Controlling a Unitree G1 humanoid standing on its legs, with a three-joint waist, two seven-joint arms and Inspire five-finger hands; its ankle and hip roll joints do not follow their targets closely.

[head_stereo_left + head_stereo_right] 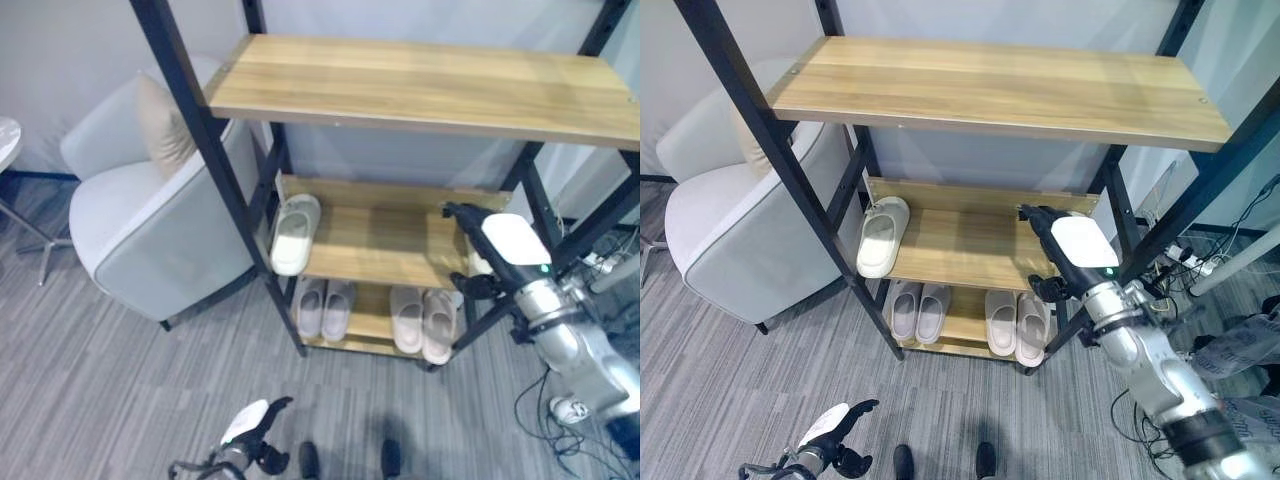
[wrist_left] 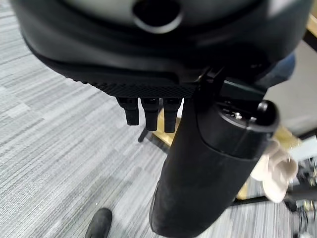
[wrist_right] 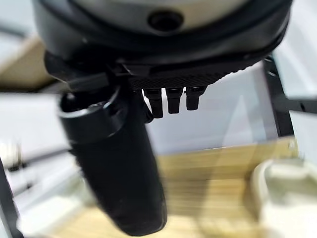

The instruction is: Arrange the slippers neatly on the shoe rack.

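Left eye view: the shoe rack (image 1: pixel 420 85) carries one white slipper (image 1: pixel 295 233) at the left edge of the middle shelf (image 1: pixel 385 245), its toe overhanging the front. Two slipper pairs (image 1: pixel 323 307) (image 1: pixel 422 320) sit on the bottom shelf. The right hand (image 1: pixel 500 245) is at the middle shelf's right end; the left hand (image 1: pixel 250 425) hangs low over the carpet.

Right eye view: same layout.

Left wrist view: fingers relaxed and straight, holding nothing.

Right wrist view: fingers straight, nothing gripped; a second pale slipper (image 3: pixel 285 191) lies on the shelf just past them. I judge it should be squared parallel to the shelf edge, heel inward, and brought beside its mate.
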